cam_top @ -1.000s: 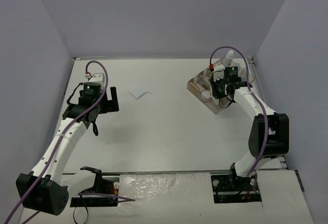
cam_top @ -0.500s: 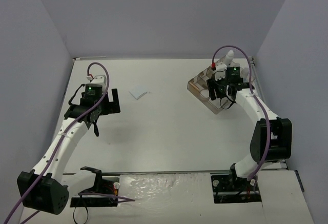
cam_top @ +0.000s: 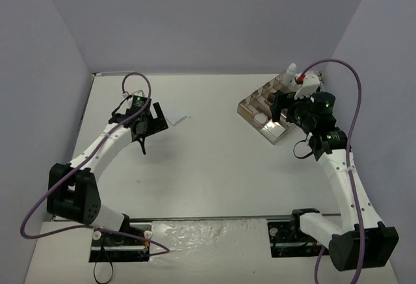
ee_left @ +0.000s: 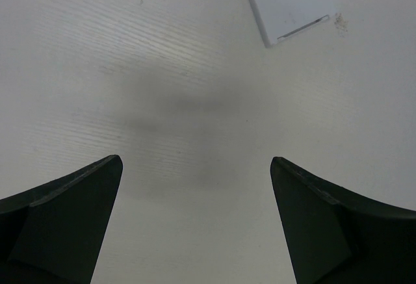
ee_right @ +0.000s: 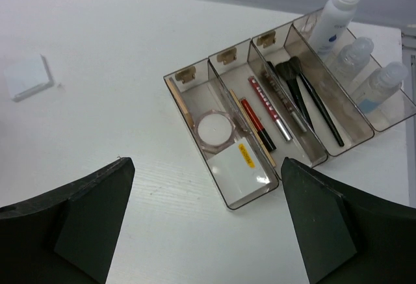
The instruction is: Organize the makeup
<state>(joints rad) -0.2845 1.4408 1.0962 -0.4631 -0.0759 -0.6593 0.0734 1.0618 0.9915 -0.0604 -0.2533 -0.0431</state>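
Note:
The makeup lies mostly in the smoky tray (ee_right: 229, 204): a round pink compact (ee_right: 216, 130), a white pad (ee_right: 242, 170), a red pencil (ee_right: 258, 125), black brushes (ee_right: 305, 99) and white-capped bottles (ee_right: 354, 53). My right gripper (ee_right: 206, 161) hangs open above the tray's near end, holding nothing. One pale-blue pad (ee_left: 289, 1) lies flat on the table on the left side. My left gripper (ee_left: 196, 159) is open just short of it, empty, over bare table. From above, the left gripper (cam_top: 156, 117) sits beside the pad (cam_top: 176, 119) and the right gripper (cam_top: 278, 106) over the tray (cam_top: 246, 107).
The white table (cam_top: 214, 154) has walls at the back and both sides. The tray stands close to the back right corner. The pale-blue pad (ee_right: 27, 76) is far left of the tray, with bare table between them.
My right gripper has opened and drawn back from the tray. My left arm has swung right and forward, bringing its open gripper up to the pale-blue pad.

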